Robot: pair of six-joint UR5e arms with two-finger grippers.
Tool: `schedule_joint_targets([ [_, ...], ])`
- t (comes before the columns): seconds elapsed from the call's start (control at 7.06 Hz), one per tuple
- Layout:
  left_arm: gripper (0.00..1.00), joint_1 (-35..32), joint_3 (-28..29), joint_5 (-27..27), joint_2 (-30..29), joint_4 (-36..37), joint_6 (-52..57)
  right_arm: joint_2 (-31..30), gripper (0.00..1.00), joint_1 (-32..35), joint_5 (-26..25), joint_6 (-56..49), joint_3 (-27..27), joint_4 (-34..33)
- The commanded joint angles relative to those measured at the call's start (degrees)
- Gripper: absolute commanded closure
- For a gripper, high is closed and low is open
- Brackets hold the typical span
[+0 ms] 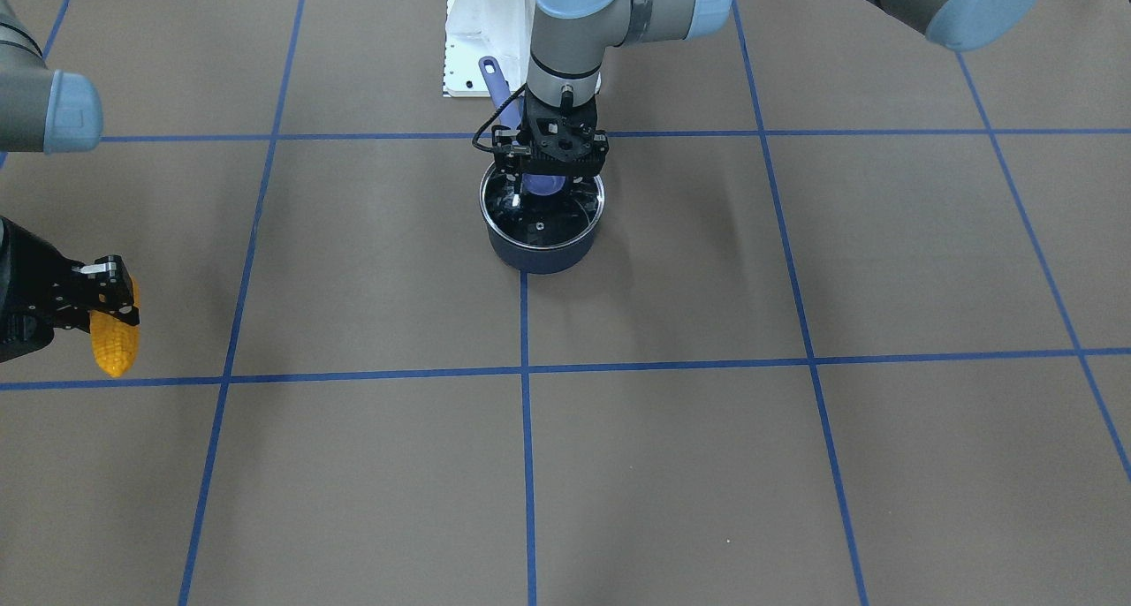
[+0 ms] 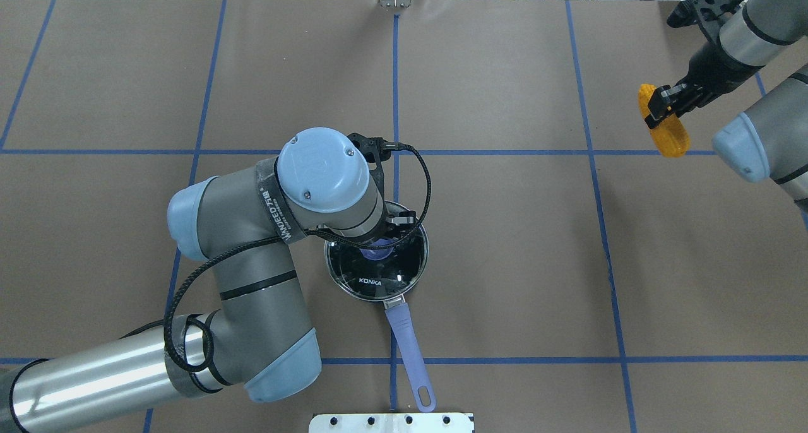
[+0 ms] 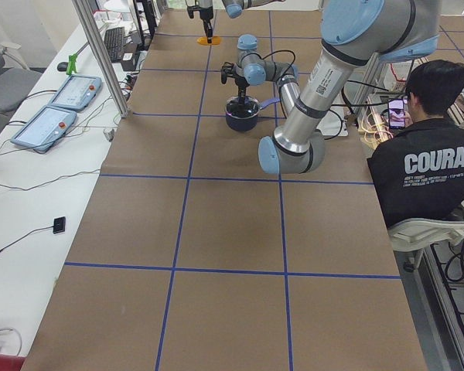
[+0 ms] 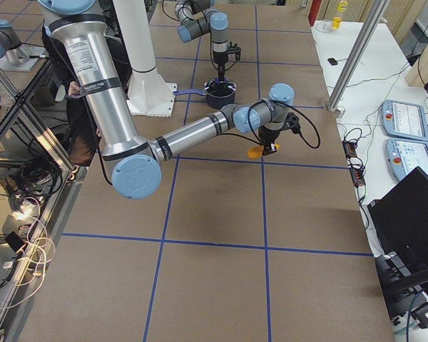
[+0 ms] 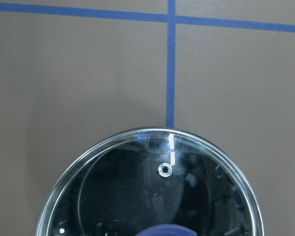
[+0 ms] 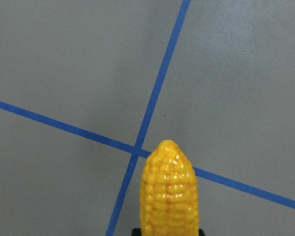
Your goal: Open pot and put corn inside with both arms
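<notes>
The corn [image 2: 666,127] is small, stiff and light, w/ a bumpy skin that gives good grip. The jaws of the right arm [image 2: 751,35] hold it across its upper part, at the upper right of the overhead view, tip pointing down. The pot [image 1: 541,251] stands at the centre of the bench [image 2: 505,262], well apart from the corn, w/ its handle [image 2: 404,332] toward the lower edge.

The glass lid [image 2: 379,275] is on the pot. It is smooth and fragile, so the blue knob [image 1: 541,185] is the only good place to take it. The left arm [image 2: 252,243] stands straight above, jaws down at the knob. Whether they pinch it or are only around it I cannot tell, because the wrist hides them. The pot is probably light and may rise w/ the lid.

In the way are the lid itself and the left arm w/ its black cable [image 2: 424,174] over the pot. The white plate [image 2: 391,422] by the handle end is no obstacle.
</notes>
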Motion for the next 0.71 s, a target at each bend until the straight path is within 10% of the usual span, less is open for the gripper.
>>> schedule_joint_targets([
  [0.0,0.45,-0.3,-1.2,-0.3,-0.2,2.6,1.8,5.1,1.0,-0.1,0.1,0.5,-0.4,-6.2],
  [0.57,0.46,-5.1,-12.9,-4.4,8.5,8.0,15.7,13.5,1.0,-7.3,-0.1,16.9,0.0,-7.2],
])
